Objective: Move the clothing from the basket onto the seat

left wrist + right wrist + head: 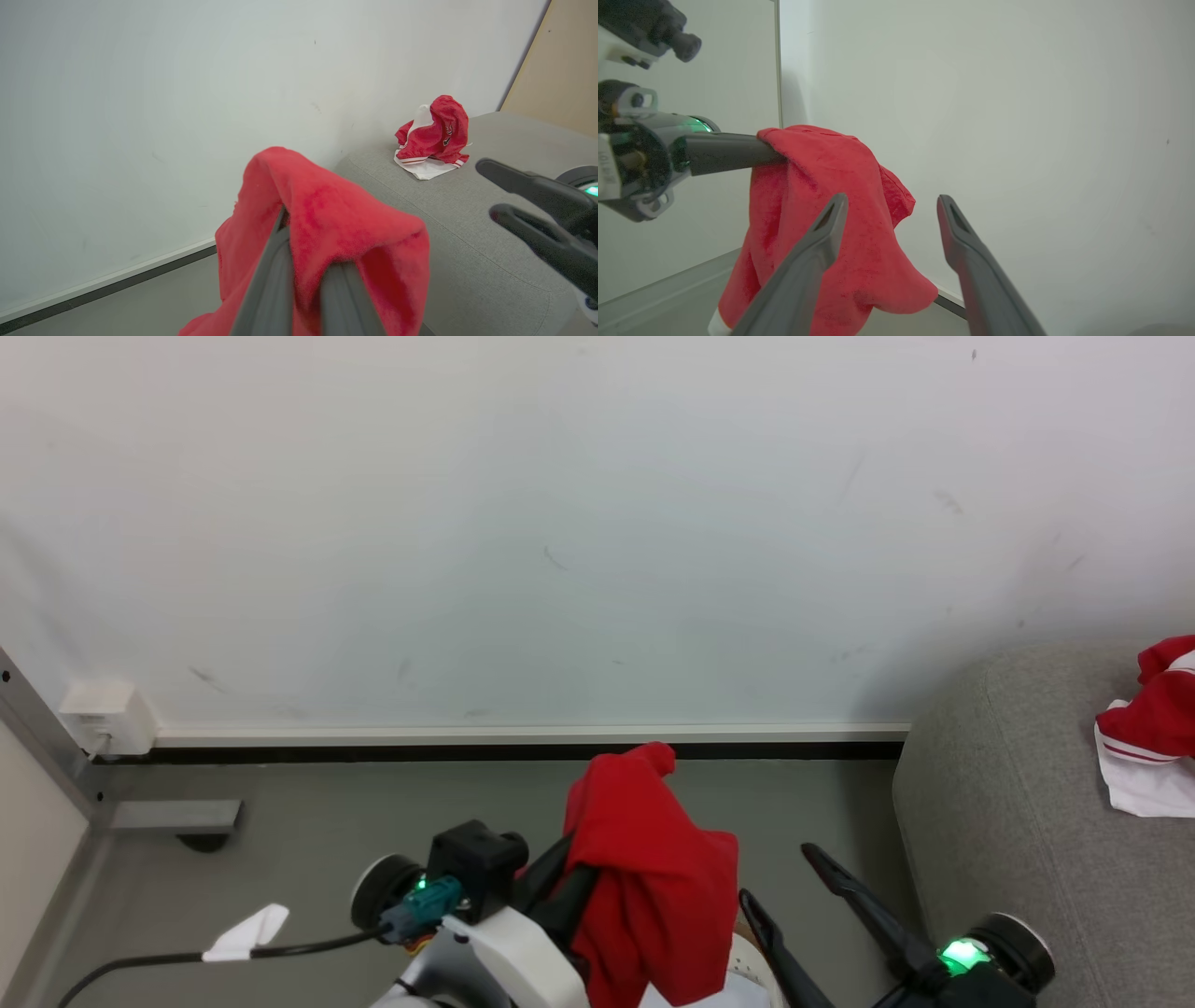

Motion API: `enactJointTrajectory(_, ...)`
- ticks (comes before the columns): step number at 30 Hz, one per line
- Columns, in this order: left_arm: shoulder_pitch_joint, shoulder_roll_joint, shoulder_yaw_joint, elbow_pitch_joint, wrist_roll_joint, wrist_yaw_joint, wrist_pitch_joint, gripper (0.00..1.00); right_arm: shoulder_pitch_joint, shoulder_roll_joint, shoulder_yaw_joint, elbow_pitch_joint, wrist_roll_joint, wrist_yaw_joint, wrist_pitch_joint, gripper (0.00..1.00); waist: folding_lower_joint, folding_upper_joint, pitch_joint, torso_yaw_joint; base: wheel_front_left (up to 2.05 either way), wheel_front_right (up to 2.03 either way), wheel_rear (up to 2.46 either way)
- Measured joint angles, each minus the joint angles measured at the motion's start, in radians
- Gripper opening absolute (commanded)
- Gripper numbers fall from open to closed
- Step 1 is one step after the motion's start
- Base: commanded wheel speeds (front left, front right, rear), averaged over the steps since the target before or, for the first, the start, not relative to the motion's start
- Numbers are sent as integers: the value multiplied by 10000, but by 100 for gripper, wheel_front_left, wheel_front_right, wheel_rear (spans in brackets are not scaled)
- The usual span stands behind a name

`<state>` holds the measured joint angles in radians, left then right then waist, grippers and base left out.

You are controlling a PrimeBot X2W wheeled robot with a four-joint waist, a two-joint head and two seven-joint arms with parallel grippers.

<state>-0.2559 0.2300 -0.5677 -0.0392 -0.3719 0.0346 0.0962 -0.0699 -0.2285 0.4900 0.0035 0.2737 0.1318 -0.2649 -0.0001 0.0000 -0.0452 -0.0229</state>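
The left hand (306, 261) pinches a piece of the clothing (653, 887), draped over its tips. The seat (1008, 803) lies to this hand's right, past the spread, empty right hand (776, 872), which is nearer.

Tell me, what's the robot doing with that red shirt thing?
The robot's left gripper is shut on a red garment, holding it up in the air near the wall. Its right gripper is open beside it, holding nothing. Another red and white garment already lies on the grey seat, to the robot's right.
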Motion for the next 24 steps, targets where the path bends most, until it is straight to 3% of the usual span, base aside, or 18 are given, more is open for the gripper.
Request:
enactJointTrajectory(8,-397,-531,-658,297,6,-313,50,0,-1110,-23,1588,848,274,0,10,100,2,0,101,76,0,0,0)
enactJointTrajectory(14,-628,-947,-1172,575,-21,-637,73,0,-1523,159,1710,1856,261,0,12,100,2,0,126,138,0,0,0)
enactJointTrajectory(15,-627,-980,-1212,606,-75,-669,73,0,-1571,199,1685,1985,234,2,10,57,2,0,122,134,0,0,0)
enactJointTrajectory(16,-627,-1018,-1244,635,-100,-698,73,0,-1597,299,1501,2153,167,0,10,0,2,0,118,125,0,0,0)
enactJointTrajectory(23,-594,-1053,-1285,1007,-123,-644,-196,1,-1757,581,965,2554,75,2,10,0,2,0,119,-192,0,0,0)
enactJointTrajectory(24,-593,-1062,-1279,1053,-125,-629,-272,15,-1760,570,863,2539,75,6,8,0,2,0,131,-280,0,0,0)
